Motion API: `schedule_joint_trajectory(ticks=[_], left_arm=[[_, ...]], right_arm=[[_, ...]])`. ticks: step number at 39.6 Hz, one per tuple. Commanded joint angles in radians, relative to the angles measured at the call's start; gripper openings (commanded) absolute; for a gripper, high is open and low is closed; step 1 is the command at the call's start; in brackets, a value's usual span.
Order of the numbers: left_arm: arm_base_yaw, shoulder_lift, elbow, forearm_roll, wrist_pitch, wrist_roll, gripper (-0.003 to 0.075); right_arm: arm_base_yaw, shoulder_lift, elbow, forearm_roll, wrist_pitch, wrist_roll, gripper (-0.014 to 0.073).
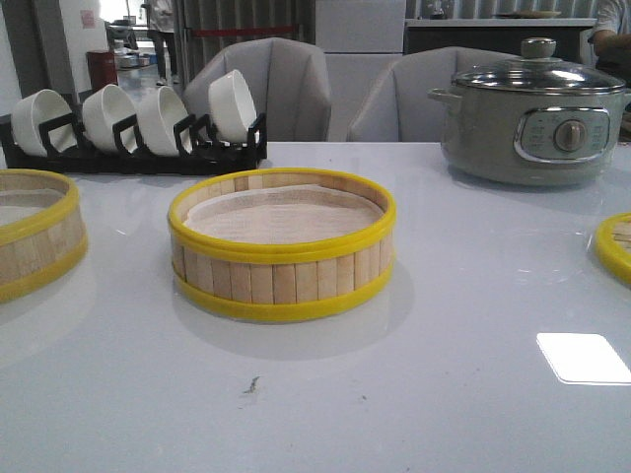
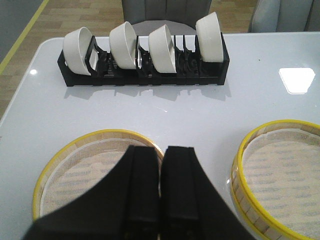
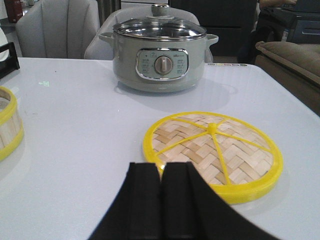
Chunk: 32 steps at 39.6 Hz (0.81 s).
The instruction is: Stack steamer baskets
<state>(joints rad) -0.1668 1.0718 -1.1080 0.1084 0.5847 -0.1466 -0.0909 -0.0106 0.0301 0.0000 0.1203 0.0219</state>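
Nothing stacked yet: 2 steamer baskets (image 1: 282, 244) (image 1: 35, 232) apart on the desk (image 1: 424, 384), both jaws closed, empty; needs opening over the left basket.

Yellow-rimmed pale-slat steamer baskets (image 1: 282, 246), woven tan lid (image 3: 212, 152) — grey-green pot (image 1: 532, 123), white bowls (image 1: 138, 118)

left pincer (image 2: 161, 200) and right pincer (image 3: 161, 205): matte black, wedge-shaped fingers (no markings).

Left basket (image 1: 35, 232) and lid (image 1: 616, 246) are cut off by frame edges.
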Motion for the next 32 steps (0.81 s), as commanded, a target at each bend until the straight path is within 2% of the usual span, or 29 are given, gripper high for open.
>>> schedule_joint_trajectory(ticks=[1, 19, 25, 28, 32], left_arm=[[-0.001, -0.016, -0.038, 0.006, -0.066, -0.001, 0.0086], [-0.001, -0.016, -0.038, 0.004, -0.044, -0.001, 0.0086], [-0.001, -0.016, -0.038, 0.024, -0.014, -0.001, 0.0086], [-0.001, -0.016, -0.038, 0.028, 0.007, -0.001, 0.0086], [-0.001, -0.016, -0.038, 0.03, 0.016, -0.001, 0.0086]], right_arm=[[0.002, -0.021, -0.015, -0.01, -0.087, -0.008, 0.0029], [0.0, -0.021, -0.015, -0.01, -0.097, -0.008, 0.0029], [0.0, -0.021, -0.015, -0.008, -0.215, -0.003, 0.0029], [0.0, -0.021, -0.025, 0.007, -0.269, 0.055, 0.0029], [0.0, -0.018, -0.096, 0.01, -0.149, 0.126, 0.0029]])
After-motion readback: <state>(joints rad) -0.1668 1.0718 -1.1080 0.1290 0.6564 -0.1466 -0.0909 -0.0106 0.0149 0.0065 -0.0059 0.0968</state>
